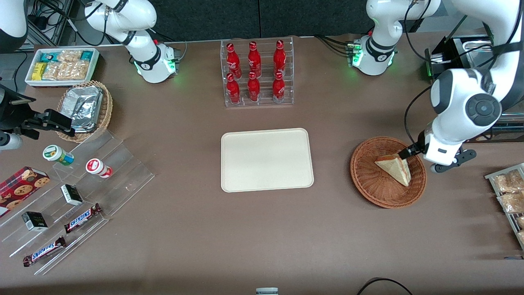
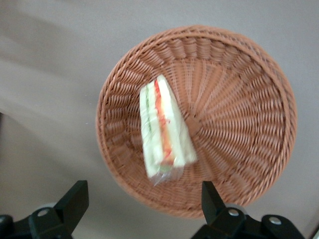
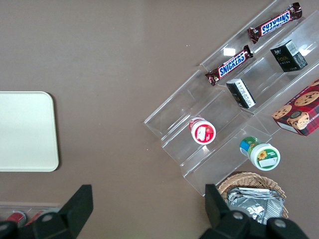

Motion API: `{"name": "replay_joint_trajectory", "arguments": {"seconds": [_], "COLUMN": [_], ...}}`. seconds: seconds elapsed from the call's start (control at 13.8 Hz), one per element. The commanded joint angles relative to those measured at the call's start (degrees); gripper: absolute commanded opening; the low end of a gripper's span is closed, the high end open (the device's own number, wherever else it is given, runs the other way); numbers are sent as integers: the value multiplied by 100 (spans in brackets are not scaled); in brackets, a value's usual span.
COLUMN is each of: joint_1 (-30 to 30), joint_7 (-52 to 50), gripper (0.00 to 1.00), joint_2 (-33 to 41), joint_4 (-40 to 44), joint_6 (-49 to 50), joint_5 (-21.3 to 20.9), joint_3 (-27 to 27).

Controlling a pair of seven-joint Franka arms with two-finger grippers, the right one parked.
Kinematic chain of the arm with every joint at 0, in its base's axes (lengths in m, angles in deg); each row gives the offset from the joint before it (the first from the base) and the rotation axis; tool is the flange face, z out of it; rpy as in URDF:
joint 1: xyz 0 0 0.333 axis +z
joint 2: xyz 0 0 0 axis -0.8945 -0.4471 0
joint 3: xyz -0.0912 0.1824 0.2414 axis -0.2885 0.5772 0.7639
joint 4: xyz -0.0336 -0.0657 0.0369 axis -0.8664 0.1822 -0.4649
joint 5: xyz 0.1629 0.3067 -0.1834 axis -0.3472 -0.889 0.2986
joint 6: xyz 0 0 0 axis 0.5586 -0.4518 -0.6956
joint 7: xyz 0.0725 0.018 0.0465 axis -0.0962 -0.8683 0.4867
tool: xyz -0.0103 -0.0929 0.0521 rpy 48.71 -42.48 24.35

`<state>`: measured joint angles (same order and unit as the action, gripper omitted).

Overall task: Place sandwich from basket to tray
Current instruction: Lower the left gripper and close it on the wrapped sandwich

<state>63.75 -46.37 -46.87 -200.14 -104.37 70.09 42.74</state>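
One sandwich (image 1: 394,168) is lying in the one reddish-brown basket (image 1: 370,182) toward the working arm's end of the bench (image 1: 262,229), a pale wedge on its side showing its red and green filling along one edge. The gripper (image 1: 403,154) is hanging well above the basket's rim, over the end of the sandwich farther from the front camera – its fingers (image 2: 75,201) are standing spread wide in the wrist view, pinching nothing, with the sandwich (image 2: 163,130) below and between them.

One cream tray (image 1: 267,159) is sitting flat on the bench, well apart from the gripper toward the parked arm's end, with nothing on it. Bare bench is lying between basket and tray, so nothing is standing in that stretch.

Farther from the front camera than the tray, six red bottles (image 1: 254,70) are standing in a clear rack, two rows of three. A wire rack of snack packets (image 1: 509,192) is sitting near the gripper at the bench edge. Far off, toward the parked arm's end, there are a tan basket with foil packets (image 1: 84,108), a white bin of snacks (image 1: 61,65) and a clear stepped stand (image 1: 82,205) – it is carrying two Snickers bars (image 1: 83,217), two small cups and two dark little boxes.
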Motion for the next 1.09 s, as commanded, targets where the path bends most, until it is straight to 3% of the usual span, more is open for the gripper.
{"name": "replay_joint_trajectory", "arguments": {"seconds": [0.0,0.29,1.02], "joint_1": [-39,-39,-31], "joint_7": [-762,-1220,-1248], "gripper": [100,100,100], "joint_2": [-52,-149,-562], "joint_4": [-155,-436,-691], "joint_6": [-384,-849,-1447], "joint_5": [-83,-65,5], "joint_3": [10,1,1]}}
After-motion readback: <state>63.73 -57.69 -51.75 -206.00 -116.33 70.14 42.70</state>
